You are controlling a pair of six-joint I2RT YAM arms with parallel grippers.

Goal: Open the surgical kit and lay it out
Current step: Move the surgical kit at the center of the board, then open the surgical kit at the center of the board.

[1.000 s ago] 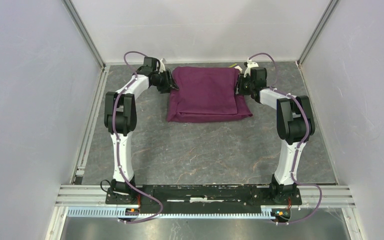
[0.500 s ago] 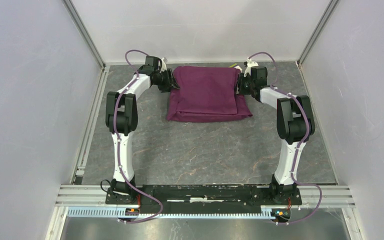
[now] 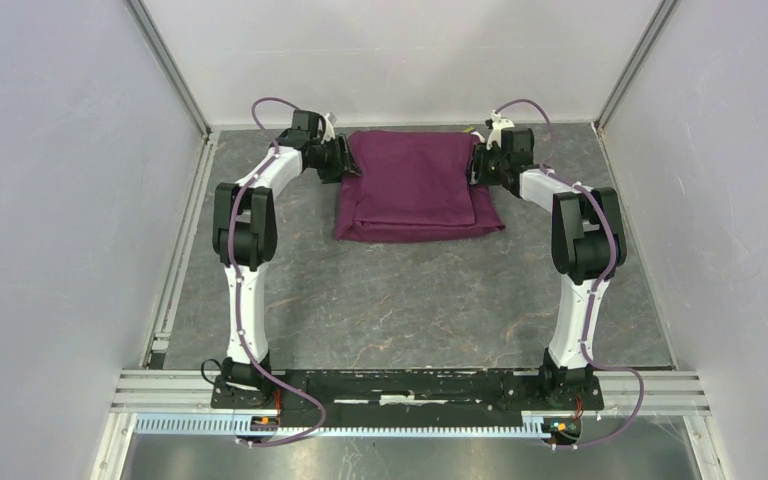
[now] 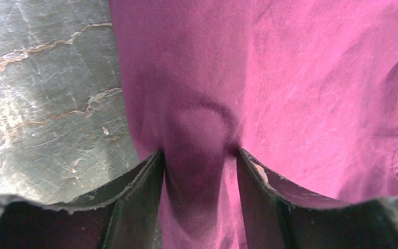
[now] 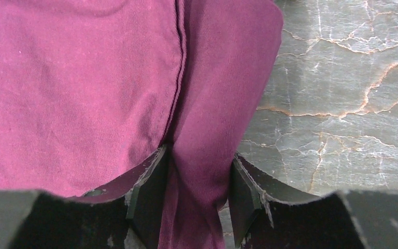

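On grey worktop [image 3: 410, 300], left claw [image 4: 199, 155] and right claw [image 5: 199, 154] are opening around far side folds of soft, limp cloth wrap [image 3: 415, 190].

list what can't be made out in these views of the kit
Kit contents: every view, covered by the folded cloth wrap.
Fingertips of left end effector and right end effector: top view, hidden under the wrists.
Wrap's full outline: both wrist views, cut off by frame edges.
The small yellowish item behind the right wrist: top view, too small.

Left hand [image 4: 199, 152], right hand [image 5: 199, 153]: both opening.
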